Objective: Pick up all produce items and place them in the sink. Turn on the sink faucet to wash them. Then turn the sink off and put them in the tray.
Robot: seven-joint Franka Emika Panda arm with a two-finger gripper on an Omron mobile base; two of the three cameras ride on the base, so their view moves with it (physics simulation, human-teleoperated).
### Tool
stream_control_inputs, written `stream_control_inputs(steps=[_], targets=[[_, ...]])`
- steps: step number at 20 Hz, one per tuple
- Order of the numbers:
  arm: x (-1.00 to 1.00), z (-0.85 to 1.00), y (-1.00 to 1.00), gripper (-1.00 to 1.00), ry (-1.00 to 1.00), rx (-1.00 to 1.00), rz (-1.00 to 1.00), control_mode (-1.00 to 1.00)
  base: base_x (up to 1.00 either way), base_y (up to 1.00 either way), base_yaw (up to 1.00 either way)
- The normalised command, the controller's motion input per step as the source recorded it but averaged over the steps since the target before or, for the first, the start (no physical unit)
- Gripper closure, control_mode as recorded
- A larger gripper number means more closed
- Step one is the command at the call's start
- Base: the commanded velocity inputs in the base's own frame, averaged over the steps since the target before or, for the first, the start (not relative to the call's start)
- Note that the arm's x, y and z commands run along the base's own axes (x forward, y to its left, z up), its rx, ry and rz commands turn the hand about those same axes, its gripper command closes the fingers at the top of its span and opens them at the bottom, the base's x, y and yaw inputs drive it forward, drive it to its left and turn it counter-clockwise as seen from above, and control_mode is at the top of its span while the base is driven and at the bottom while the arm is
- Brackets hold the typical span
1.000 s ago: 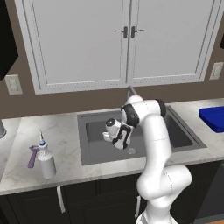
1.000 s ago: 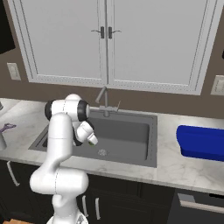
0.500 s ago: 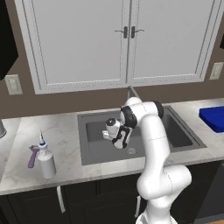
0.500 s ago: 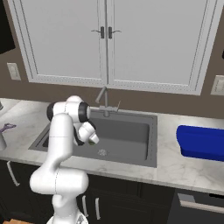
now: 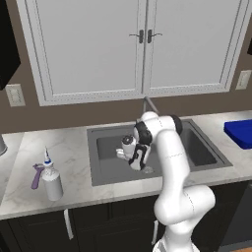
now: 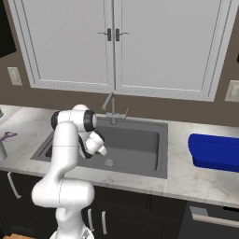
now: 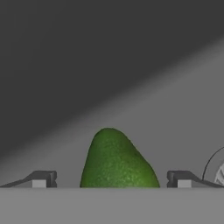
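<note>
Gripper (image 7: 111, 179) low inside the sink (image 5: 103, 147), jaws spread wide with the green fruit (image 7: 116, 162) sitting between the two fingertips (image 7: 41, 178), not pinched; gap visible on both sides of it. Fruit looks pear-shaped, narrow end pointing away from the hand, resting on the grey basin floor. Edge of the round silver drain (image 7: 216, 168) shows just right of the right fingertip.

From the base views the arm is folded over itself: upper link rises from the base, elbow high near the back rim, forearm bent down so the hand (image 5: 134, 153) hangs into the left half of the basin, above the floor. In the right base view the hand (image 6: 95, 144) is beside the drain (image 6: 109, 162).

Faucet (image 6: 111, 105) stands at the back edge of the sink, just behind the arm's elbow, spout angled over the basin. Blue tray (image 6: 215, 151) lies on the counter well to the right of the sink. Left of the sink on the counter: white spray bottle (image 5: 51, 180) with a purple tool (image 5: 37, 176) just beside it. White cabinets (image 5: 142, 44) above.
</note>
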Motion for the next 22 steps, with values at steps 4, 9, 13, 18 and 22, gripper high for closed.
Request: stream_control_inputs(steps=[4, 9, 13, 18, 22], targets=[[0.0, -0.2, -0.01, -1.0, -0.01, 0.01, 0.0, -1.0, 0.0, 0.0, 0.0], [0.02, -0.31, 0.01, 1.0, 0.0, 0.0, 0.0, -1.0, 0.0, 0.0, 0.0], [0.07, -0.18, 0.03, 1.0, 0.01, 0.0, 0.0, -1.0, 0.0, 0.0, 0.0], [0.0, -0.02, 0.0, 1.0, 0.0, 0.0, 0.0, -1.0, 0.0, 0.0, 0.0], [-0.1, 0.12, 0.0, 1.0, -0.03, 0.0, 0.0, -1.0, 0.0, 0.0, 0.0]])
